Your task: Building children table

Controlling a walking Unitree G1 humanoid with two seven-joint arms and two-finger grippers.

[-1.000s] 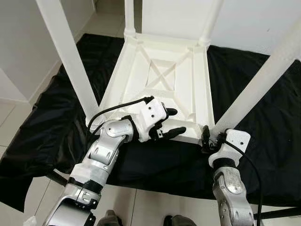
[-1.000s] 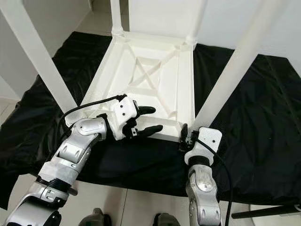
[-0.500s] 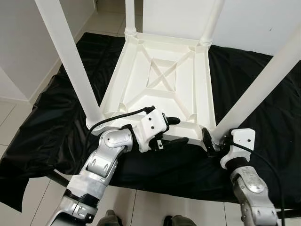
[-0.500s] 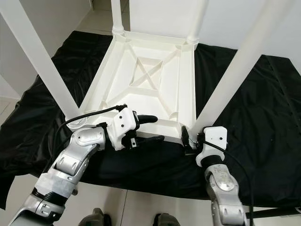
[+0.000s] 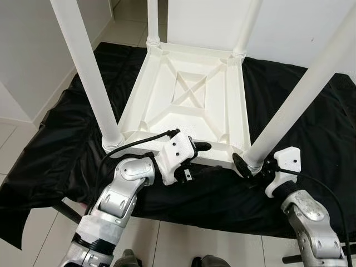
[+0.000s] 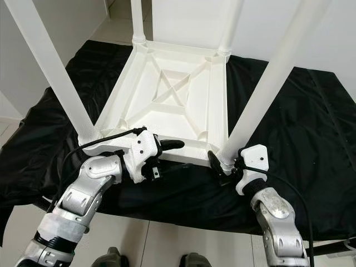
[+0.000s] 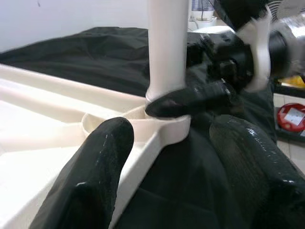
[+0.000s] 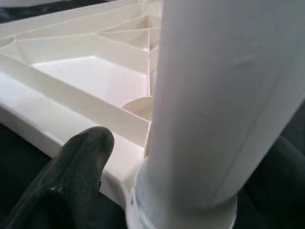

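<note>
A: So the table [image 5: 192,94] is lying upside down on the cloth [image 5: 50,156], four legs sticking up at the corners?

B: Yep. Left gripper [image 5: 196,156] is sitting at the near edge, right gripper [image 5: 245,165] is sitting around the near right leg [image 5: 295,94].

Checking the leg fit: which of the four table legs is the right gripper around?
The near right leg; the right gripper straddles its base. The others stand apart.

All four table legs [image 5: 84,67] are cut off by the top edge.
</note>
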